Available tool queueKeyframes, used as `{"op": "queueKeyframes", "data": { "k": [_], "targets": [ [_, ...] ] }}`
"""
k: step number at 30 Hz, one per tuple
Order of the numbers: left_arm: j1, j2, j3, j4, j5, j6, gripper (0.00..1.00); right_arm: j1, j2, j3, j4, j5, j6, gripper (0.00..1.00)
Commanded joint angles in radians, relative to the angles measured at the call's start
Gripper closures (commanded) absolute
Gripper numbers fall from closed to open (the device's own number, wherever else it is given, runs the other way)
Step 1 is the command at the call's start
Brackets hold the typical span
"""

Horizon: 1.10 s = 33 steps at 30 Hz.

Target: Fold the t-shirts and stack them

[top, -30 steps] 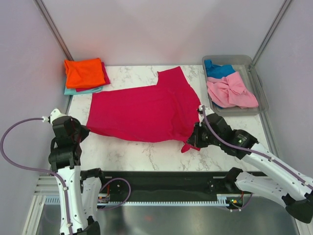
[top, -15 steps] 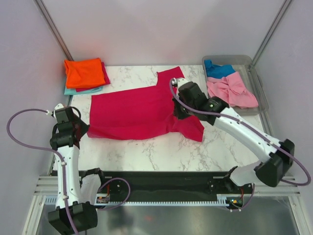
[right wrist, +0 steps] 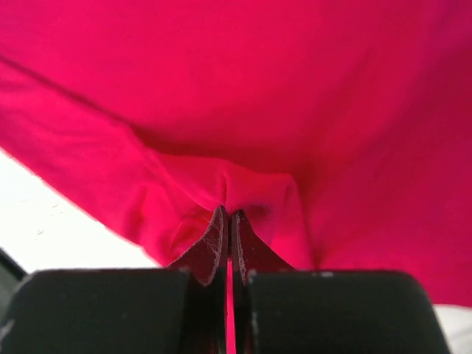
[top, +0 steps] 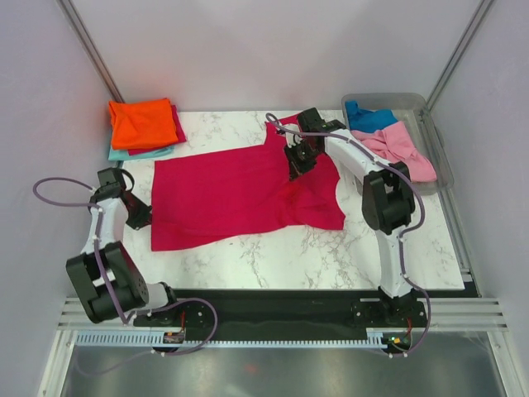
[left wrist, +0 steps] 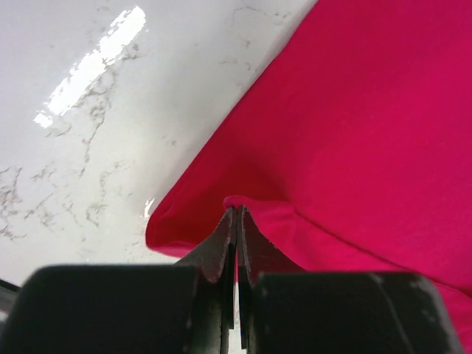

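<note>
Left gripper (left wrist: 236, 225) and right gripper (right wrist: 227, 220) both pinch the crimson shirt (top: 240, 190). It's soft and floppy, probably best grabbed by its edges.

Right pincer (top: 295, 163) carried a corner of the crimson shirt (top: 223, 194) toward the far side of the table.

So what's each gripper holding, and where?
Both pinch the crimson t-shirt: left gripper its left edge, right gripper a bunched fold near the far sleeve.

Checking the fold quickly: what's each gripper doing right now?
Left gripper: shut on the crimson t-shirt.
Right gripper: shut on the same shirt.
</note>
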Motion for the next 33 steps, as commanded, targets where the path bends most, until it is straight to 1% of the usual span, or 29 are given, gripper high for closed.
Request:
{"op": "queueKeyframes", "data": {
  "k": [1,3,4,5,6,7,8,9,10,11,12,13,14,16,17,18,19,20,22,23,24,25,26,27,28,29,31,32,33],
  "targets": [
    [0.002,0.098,0.068,0.075,0.076,0.024,0.98,-0.022,0.074,0.15,-0.083,0.039,-0.076,0.99],
    [0.002,0.154,0.108,0.073,0.122,0.053,0.98,-0.034,0.125,0.225,-0.101,0.123,-0.074,0.98],
    [0.003,0.186,0.119,0.075,0.148,0.064,0.93,-0.039,0.139,0.249,-0.117,0.157,-0.067,0.97],
    [0.003,0.191,0.122,0.081,0.201,0.074,0.89,-0.048,0.152,0.281,-0.115,0.243,-0.05,0.89],
    [-0.002,0.188,0.117,0.09,0.228,0.079,0.83,-0.053,0.156,0.296,-0.115,0.294,-0.01,0.83],
    [-0.005,0.177,0.11,0.104,0.249,0.084,0.63,-0.057,0.154,0.302,-0.105,0.34,0.022,0.77],
    [-0.008,0.145,0.103,0.121,0.274,0.09,0.53,-0.074,0.137,0.301,-0.096,0.38,0.05,0.58],
    [-0.02,0.121,0.088,0.122,0.272,0.093,0.47,-0.077,0.122,0.293,-0.094,0.423,0.07,0.52],
    [-0.031,0.099,0.083,0.125,0.26,0.098,0.35,-0.083,0.099,0.272,-0.061,0.453,0.113,0.47],
    [-0.041,0.05,0.079,0.122,0.208,0.105,0.31,-0.086,0.072,0.241,-0.043,0.474,0.125,0.4],
    [-0.049,0.03,0.07,0.113,0.184,0.104,0.28,-0.088,0.014,0.186,-0.028,0.49,0.128,0.37],
    [-0.052,0.013,0.065,0.11,0.167,0.099,0.22,-0.087,-0.019,0.159,-0.002,0.523,0.163,0.33],
    [-0.052,-0.005,0.062,0.101,0.144,0.095,0.21,-0.087,-0.088,0.129,0.004,0.531,0.209,0.31],
    [-0.051,-0.042,0.057,0.053,0.098,0.075,0.22,-0.087,-0.169,-0.004,0.045,0.501,0.249,0.31],
    [-0.052,-0.059,0.05,0.044,0.078,0.043,0.22,-0.087,-0.262,-0.139,0.064,0.491,0.313,0.3],
    [-0.045,-0.102,0.022,0.04,0.084,0.027,0.22,-0.087,-0.31,-0.217,0.09,0.478,0.341,0.28],
    [-0.041,-0.123,0.005,0.039,0.097,0.01,0.23,-0.087,-0.358,-0.295,0.139,0.468,0.38,0.27],
    [-0.038,-0.146,-0.015,0.041,0.132,-0.037,0.24,-0.09,-0.44,-0.435,0.154,0.449,0.438,0.27],
    [-0.034,-0.224,-0.082,0.039,0.168,-0.112,0.25,-0.09,-0.519,-0.568,0.204,0.429,0.496,0.27],
    [-0.034,-0.26,-0.138,0.038,0.177,-0.143,0.26,-0.091,-0.598,-0.687,0.22,0.418,0.556,0.27],
    [-0.034,-0.292,-0.171,0.038,0.183,-0.174,0.26,-0.09,-0.64,-0.745,0.269,0.401,0.582,0.27],
    [-0.034,-0.368,-0.203,0.038,0.183,-0.226,0.26,-0.091,-0.683,-0.803,0.297,0.401,0.611,0.27],
    [-0.034,-0.405,-0.266,0.038,0.17,-0.252,0.26,-0.09,-0.764,-0.907,0.322,0.343,0.674,0.27],
    [-0.041,-0.482,-0.291,0.038,0.157,-0.281,0.25,-0.091,-0.8,-0.952,0.361,0.327,0.699,0.27],
    [-0.044,-0.513,-0.3,0.033,0.139,-0.313,0.25,-0.093,-0.833,-0.993,0.374,0.316,0.729,0.27],
    [-0.046,-0.539,-0.306,0.027,0.121,-0.329,0.25,-0.093,-0.89,-1.064,0.386,0.301,0.751,0.28],
    [-0.046,-0.593,-0.321,0.015,0.087,-0.367,0.25,-0.091,-0.942,-1.124,0.427,0.295,0.796,0.28],
    [-0.046,-0.6,-0.337,0.013,0.079,-0.375,0.25,-0.091,-0.946,-1.167,0.441,0.295,0.805,0.29],
    [-0.069,-0.6,-0.338,0.01,0.067,-0.381,0.24,-0.093,-0.941,-1.178,0.461,0.287,0.806,0.29]
  ]
}}
